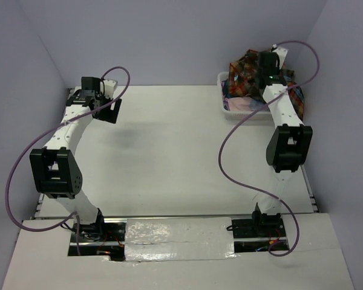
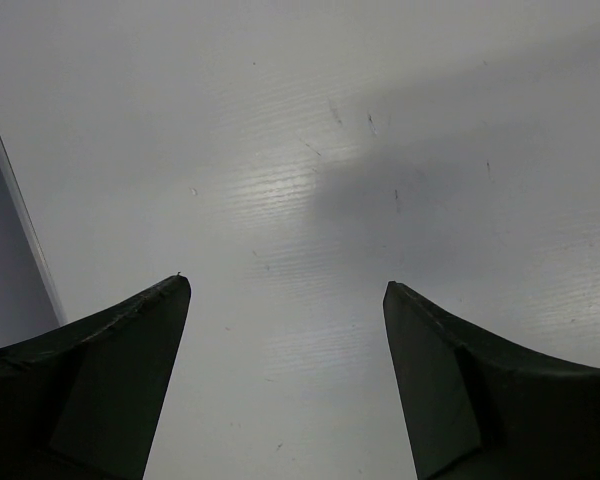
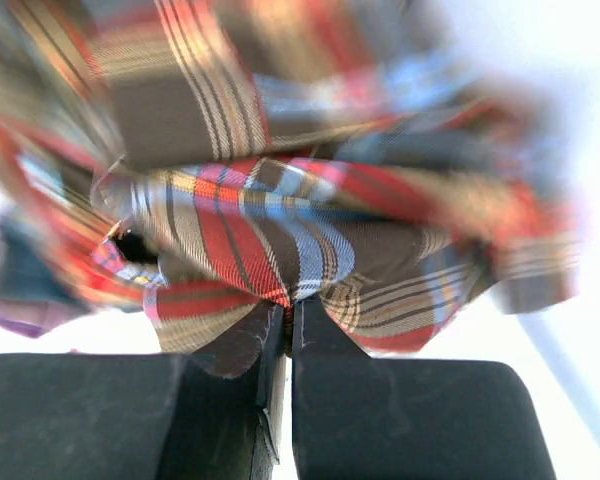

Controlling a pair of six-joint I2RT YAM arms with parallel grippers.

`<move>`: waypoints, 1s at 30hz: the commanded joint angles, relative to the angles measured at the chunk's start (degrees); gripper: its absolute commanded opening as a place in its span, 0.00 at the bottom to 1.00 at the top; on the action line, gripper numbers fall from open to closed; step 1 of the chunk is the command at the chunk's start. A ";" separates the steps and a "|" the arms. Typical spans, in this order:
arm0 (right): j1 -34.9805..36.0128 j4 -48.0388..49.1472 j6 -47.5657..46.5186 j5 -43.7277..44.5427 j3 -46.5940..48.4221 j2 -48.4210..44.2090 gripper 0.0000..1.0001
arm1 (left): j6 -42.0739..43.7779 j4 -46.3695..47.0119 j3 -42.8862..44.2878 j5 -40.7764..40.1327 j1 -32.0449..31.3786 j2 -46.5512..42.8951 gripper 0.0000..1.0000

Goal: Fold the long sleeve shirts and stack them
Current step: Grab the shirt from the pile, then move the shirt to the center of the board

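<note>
**A:** Where is the plaid shirt?

**B:** It is heaped over the white basket at the table's far right corner. The right gripper has its fingers pressed together on one small fold of the shirt, and the rest of the cloth bunches loosely beyond the tips.

**A:** So what is the worry?

**B:** The pinch looks thin. If the cloth's weight drags on that fold during a lift, I think it could slide out and drop back into the basket. The shirt is also crumpled, so it may come out twisted, with a sleeve trailing or snagging on the basket rim and tugging the basket along.

**A:** Is there anything under it?

**B:** There is paler cloth in the basket. I cannot tell whether it is tangled with the shirt, but if it is, it could be pulled out too.

**A:** And the other arm?

**B:** The left gripper hangs over bare table at the far left, its fingers wide apart and holding nothing. It is well apart from the shirt, so it cannot catch a slip.
</note>
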 commanded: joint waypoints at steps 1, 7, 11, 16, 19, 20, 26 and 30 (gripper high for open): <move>0.80 12.56 -6.14 4.12 -0.19 -14.95 0.00 | -1.28 0.20 2.99 0.81 -0.10 0.13 0.92; 8.25 25.91 -16.68 0.79 -2.39 -29.81 0.00 | -1.63 0.38 3.95 1.60 -0.10 -0.40 0.92; 17.91 33.67 -27.23 -8.24 1.97 -35.70 0.00 | -2.42 0.20 4.66 2.56 -0.10 -0.93 0.92; 32.13 31.73 -25.41 -31.79 9.02 -37.12 0.00 | -3.82 -0.50 7.72 3.27 0.34 -1.46 0.93; 39.70 34.62 -22.96 -39.21 9.73 -36.07 0.00 | -6.02 -1.72 11.84 5.47 3.66 -0.85 0.93; 40.43 35.50 -21.46 -38.69 9.99 -34.50 0.00 | -7.15 -2.95 13.00 6.08 4.64 -0.49 0.93; 41.40 27.89 -12.84 -25.53 11.41 -23.52 0.00 | -6.91 -3.41 17.84 7.85 11.33 -1.63 0.93; 40.96 19.97 -10.82 -18.91 11.05 -14.64 0.02 | -4.27 -2.53 17.05 7.84 11.68 -3.47 0.94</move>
